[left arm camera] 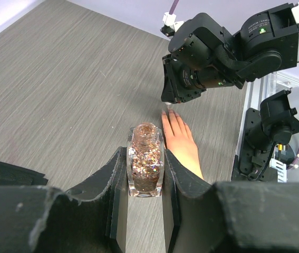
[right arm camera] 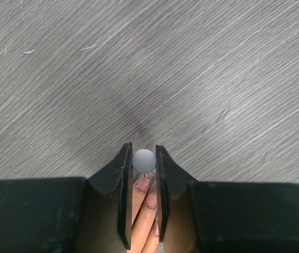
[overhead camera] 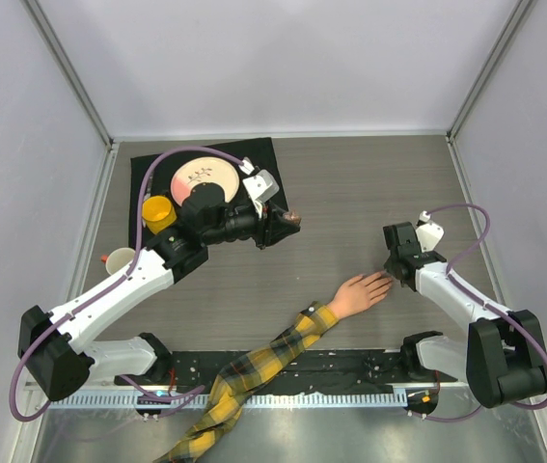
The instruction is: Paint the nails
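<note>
A pale mannequin hand (overhead camera: 360,292) lies palm down on the wooden table, its arm in a yellow plaid sleeve (overhead camera: 263,362). My right gripper (overhead camera: 396,270) hovers at the fingertips, shut on a round grey brush cap (right arm camera: 144,161). In the right wrist view the nails (right arm camera: 143,183) show pinkish directly below the cap, between my fingers (right arm camera: 125,179). My left gripper (left arm camera: 145,155) is shut on an uncapped bottle of glitter polish (left arm camera: 146,174), held upright above the table to the left of the hand (left arm camera: 181,142). The brush tip under the cap is mostly hidden.
A black mat (overhead camera: 157,169) at the back left carries a round plate (overhead camera: 204,178) and a yellow cup (overhead camera: 158,212). A white cup (overhead camera: 119,260) stands by the left wall. A black rail (overhead camera: 350,367) runs along the near edge. Pale walls enclose the table.
</note>
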